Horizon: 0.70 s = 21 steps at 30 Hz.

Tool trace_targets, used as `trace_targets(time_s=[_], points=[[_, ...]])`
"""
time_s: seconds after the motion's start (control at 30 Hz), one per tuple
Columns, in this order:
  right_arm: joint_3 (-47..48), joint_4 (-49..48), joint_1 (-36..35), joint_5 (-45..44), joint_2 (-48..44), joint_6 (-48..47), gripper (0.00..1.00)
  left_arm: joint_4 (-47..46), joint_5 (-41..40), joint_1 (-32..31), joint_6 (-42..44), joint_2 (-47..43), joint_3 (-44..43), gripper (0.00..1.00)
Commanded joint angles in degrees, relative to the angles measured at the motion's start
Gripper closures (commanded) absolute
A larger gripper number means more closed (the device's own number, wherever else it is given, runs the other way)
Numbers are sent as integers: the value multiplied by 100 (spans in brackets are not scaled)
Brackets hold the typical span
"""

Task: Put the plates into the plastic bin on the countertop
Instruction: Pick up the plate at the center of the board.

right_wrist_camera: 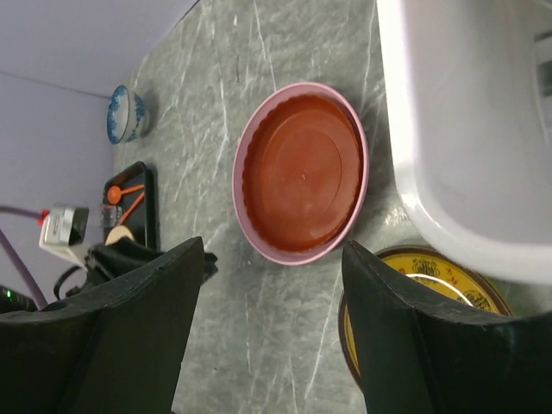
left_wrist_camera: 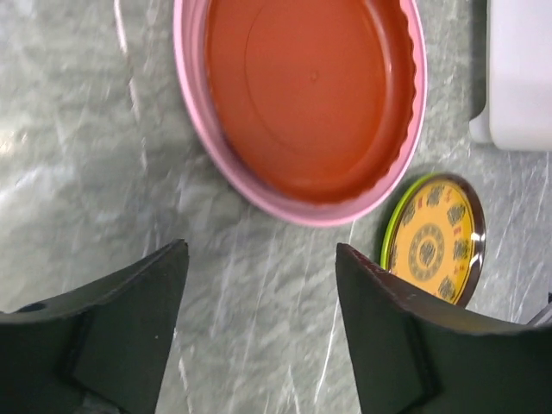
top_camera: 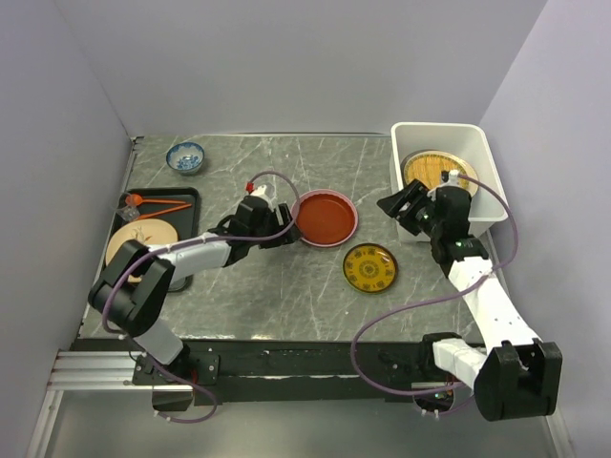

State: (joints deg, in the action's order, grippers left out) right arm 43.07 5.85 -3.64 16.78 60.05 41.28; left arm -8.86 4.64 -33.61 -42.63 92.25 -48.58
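— Red-orange inside, pink around the rim: where does that plate [top_camera: 326, 218] lie?
— Flat on the dark grey countertop [top_camera: 286, 296], near the middle, with the left gripper [top_camera: 284, 232] just beside its left edge.
— Does the gripper have hold of it?
— No. From the left wrist its two fingers [left_wrist_camera: 129, 328] stand well apart with only bare stone between them, and the plate's near rim lies just beyond the tips.
— And the small yellow-patterned plate [top_camera: 370, 267]?
— Also on the counter, nearer the arms, apart from the red one.
— The right gripper [top_camera: 399, 210]?
— At the near left corner of the white plastic bin [top_camera: 484, 181], fingers spread wide, gripping nothing.
— Anything in the bin?
— One plate in the bin [top_camera: 428, 170], yellowish as far as I can tell; the arm hides part of it.
— Far left?
— A black tray [top_camera: 189, 197] bearing a cream plate [top_camera: 138, 237], and a blue-and-white bowl [top_camera: 185, 156] beyond it.
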Motion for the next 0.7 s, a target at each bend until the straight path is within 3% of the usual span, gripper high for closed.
trace_targets(time_s=[0.0, 0.23, 0.67], points=[[-219, -312, -49, -34, -371, 21, 28, -160, -7, 21, 80, 302, -494, 28], [-475, -137, -93, -51, -757, -6, 28, 16, -69, 47, 246, 776, -1091, 35], [-686, 189, -128, -113, -1092, -102, 28, 148, -43, 214, 528, 1603, -1927, 36]])
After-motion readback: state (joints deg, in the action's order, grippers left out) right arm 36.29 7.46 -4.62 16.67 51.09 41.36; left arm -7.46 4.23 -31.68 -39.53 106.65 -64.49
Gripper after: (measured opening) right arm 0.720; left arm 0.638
